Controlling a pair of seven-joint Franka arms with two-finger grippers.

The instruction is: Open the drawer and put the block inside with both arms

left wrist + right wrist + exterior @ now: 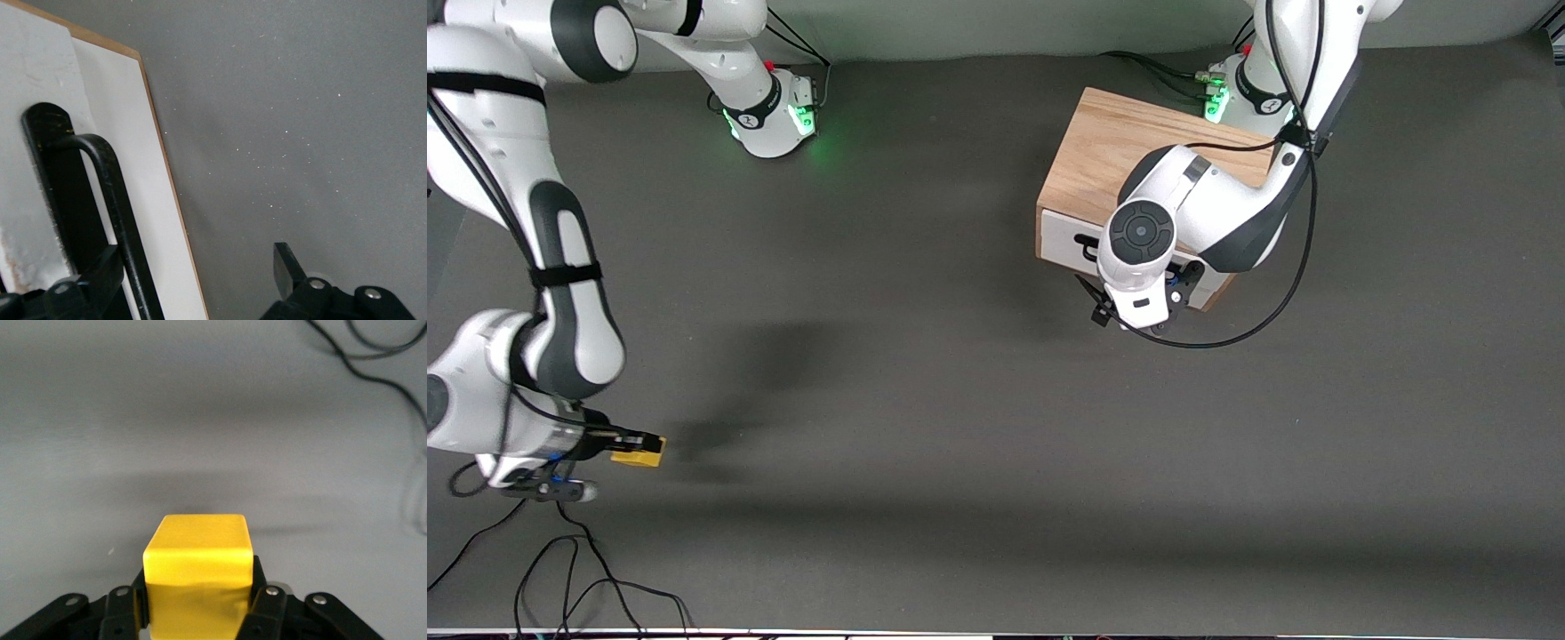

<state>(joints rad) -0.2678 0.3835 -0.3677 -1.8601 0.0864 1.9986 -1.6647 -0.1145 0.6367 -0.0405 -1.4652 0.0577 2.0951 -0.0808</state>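
Observation:
The yellow block (639,453) is gripped in my right gripper (640,447), low over the table at the right arm's end. In the right wrist view the block (198,560) sits between the two fingers of the right gripper (198,603), which press its sides. My left gripper (1136,311) is in front of the drawer (1060,238) of the light-wood cabinet (1112,142). In the left wrist view the left gripper (193,273) is open. The black bar handle (117,200) lies just inside one finger (100,270); the other finger (287,267) is over bare table. The drawer front looks flush with the cabinet.
Loose black cables (560,569) lie on the table near the front camera at the right arm's end, and also show in the right wrist view (373,360). A black cable (1280,293) hangs from the left arm beside the cabinet.

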